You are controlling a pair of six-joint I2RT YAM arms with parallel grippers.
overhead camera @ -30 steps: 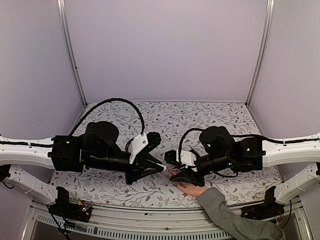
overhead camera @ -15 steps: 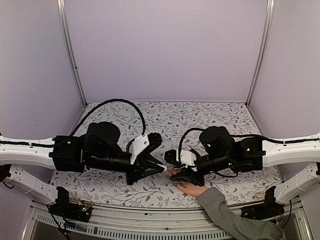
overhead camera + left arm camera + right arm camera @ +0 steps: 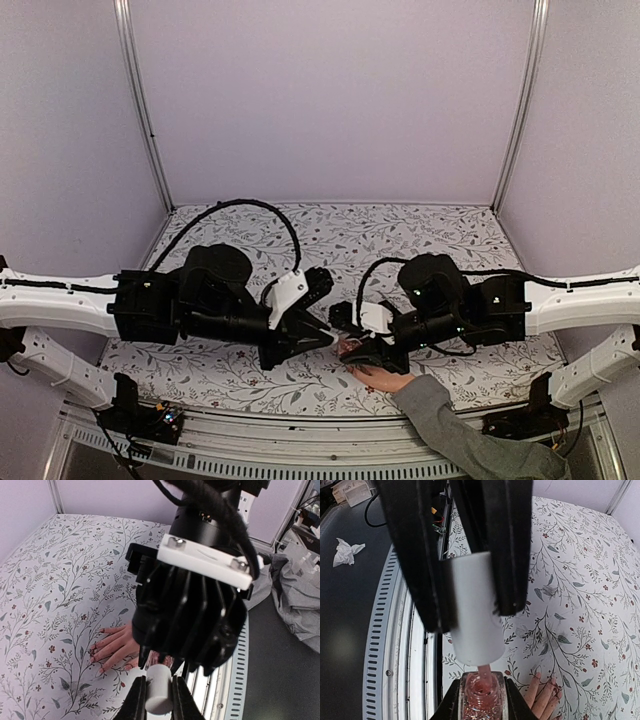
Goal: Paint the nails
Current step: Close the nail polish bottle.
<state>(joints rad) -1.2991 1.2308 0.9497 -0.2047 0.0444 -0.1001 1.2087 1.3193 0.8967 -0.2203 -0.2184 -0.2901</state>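
A soft grey sleeve (image 3: 465, 440) comes in from the right at the near edge. The human hand (image 3: 382, 379) at its end lies palm down on the cloth, fingers slightly spread. The nails (image 3: 93, 652) sit at the fingertips as tiny rounded spots. They look reddish in the left wrist view but are too small to judge further. The fingers' long axis runs roughly along the near edge of the table, so the nails face up and point toward the left arm's side.

Just beside those fingers, the right gripper (image 3: 481, 707) is clamped tight on a small glass polish bottle (image 3: 482, 690). The bottle is tilted with its mouth up, and its clear wall shows pink-red, glittery liquid.

Above it, the left gripper (image 3: 159, 707) pinches a smooth white cylindrical cap (image 3: 159, 690) between its flat black fingers. The cap's axis is tilted. A thin pink brush stem (image 3: 484, 670) runs from its underside down into the bottle's neck.

The two matte black arms, each with white shell parts, meet nose to nose over this spot.

Farther back, the table (image 3: 420, 235) is covered by a white cloth printed with grey leaf sprigs and small red blossoms. Plain lilac wall panels (image 3: 330, 100) close it in.
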